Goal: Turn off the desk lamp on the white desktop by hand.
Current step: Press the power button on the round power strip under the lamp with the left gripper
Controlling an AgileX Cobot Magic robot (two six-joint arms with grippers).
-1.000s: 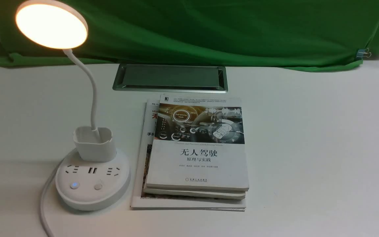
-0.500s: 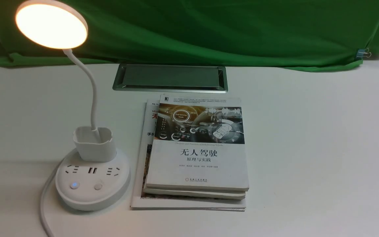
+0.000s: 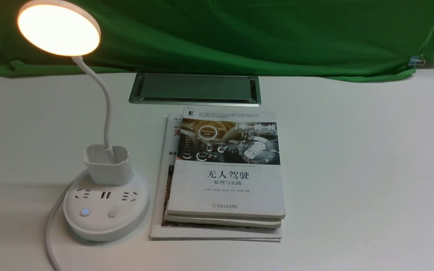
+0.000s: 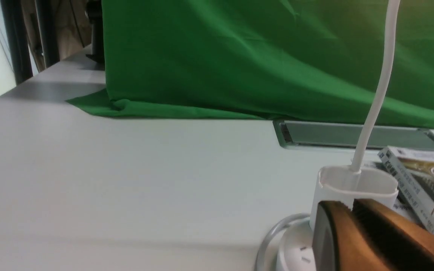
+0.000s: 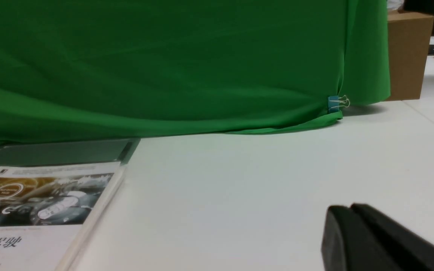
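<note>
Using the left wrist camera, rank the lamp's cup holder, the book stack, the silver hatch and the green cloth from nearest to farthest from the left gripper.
Measured from the left gripper:
1. Lamp cup holder, right ahead of the fingers.
2. Book stack, just beyond, to the lamp's right.
3. Silver hatch, farther back.
4. Green cloth, at the rear.

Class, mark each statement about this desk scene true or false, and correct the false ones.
1. The desk lamp is lit. True.
2. The stack of books lies to the lamp's left. False: it lies to the right, beside the base.
3. A silver-framed hatch sits between the books and the green cloth. True.
4. The cup holder holds pens. False: only the lamp's neck rises from it.
</note>
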